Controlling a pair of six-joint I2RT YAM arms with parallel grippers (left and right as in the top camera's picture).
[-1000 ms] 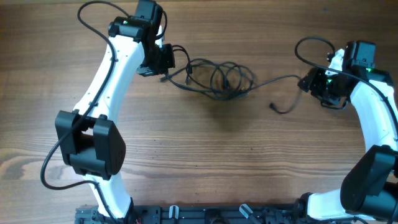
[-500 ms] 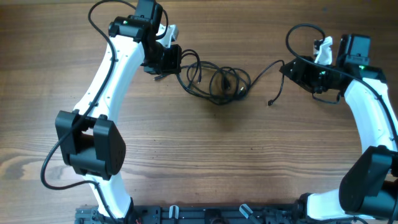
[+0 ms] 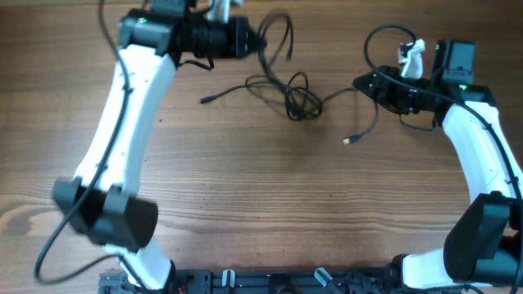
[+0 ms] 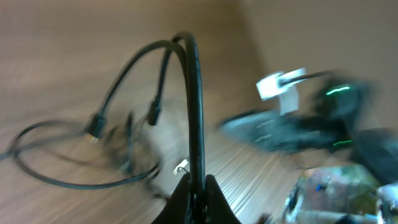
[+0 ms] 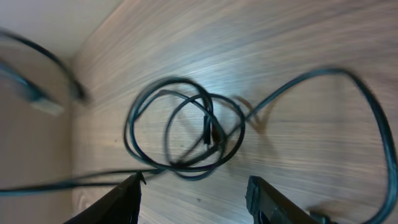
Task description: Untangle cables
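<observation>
From overhead: left gripper [image 3: 248,38] at far table [image 3: 245,204] edge, clamped on cables [image 3: 298,100], 1 loop lifted, knot on wood. Right gripper [image 3: 361,85] beside 1 strand, contact unclear. Left wrist: blurred, jaws together on strand. Right wrist: fingers [image 5: 127,199] apart, knot ahead.

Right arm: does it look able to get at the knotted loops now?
Probably yes: the right gripper stands open facing the knotted loops, with only loose cable strands between them.
</observation>
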